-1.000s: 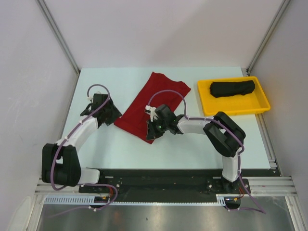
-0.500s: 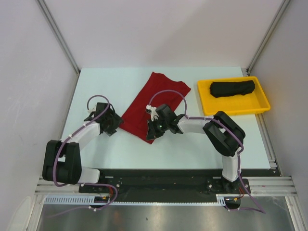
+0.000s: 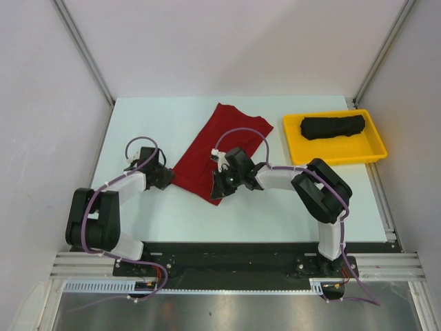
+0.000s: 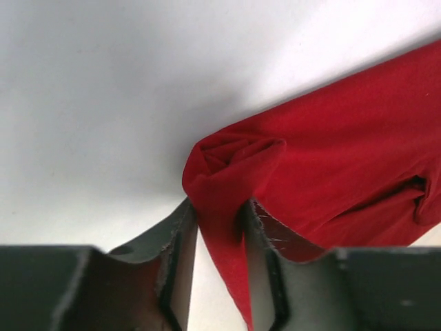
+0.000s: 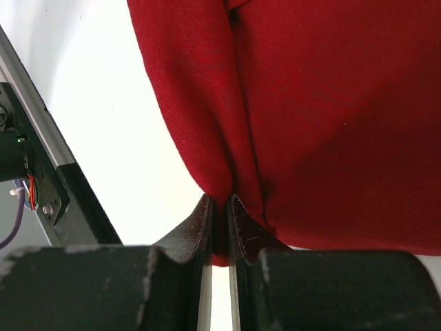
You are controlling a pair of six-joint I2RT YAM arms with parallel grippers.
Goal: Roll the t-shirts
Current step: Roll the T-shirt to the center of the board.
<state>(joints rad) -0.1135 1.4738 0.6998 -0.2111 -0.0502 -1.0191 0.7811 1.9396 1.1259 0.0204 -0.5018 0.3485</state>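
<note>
The deep red t-shirt (image 3: 222,132) lies as a long folded strip slanting across the table's middle. Its near end is curled up. My left gripper (image 3: 167,178) stands at the near left corner, its jaws closing round a rolled fold of red cloth (image 4: 234,155) that fills the gap at the fingertips (image 4: 189,214). My right gripper (image 3: 218,186) is at the near right corner, shut tight on a pinch of the red t-shirt (image 5: 310,103). The black t-shirt (image 3: 332,127) lies rolled up in the yellow tray (image 3: 337,157).
The yellow tray sits at the table's back right corner. Grey walls (image 3: 41,103) close in the table on the left, right and back. A black rail (image 3: 227,252) with the arm bases runs along the near edge.
My left gripper has moved down onto the red t-shirt's near left corner, and its jaws are closing on the cloth. The right gripper keeps its hold.
</note>
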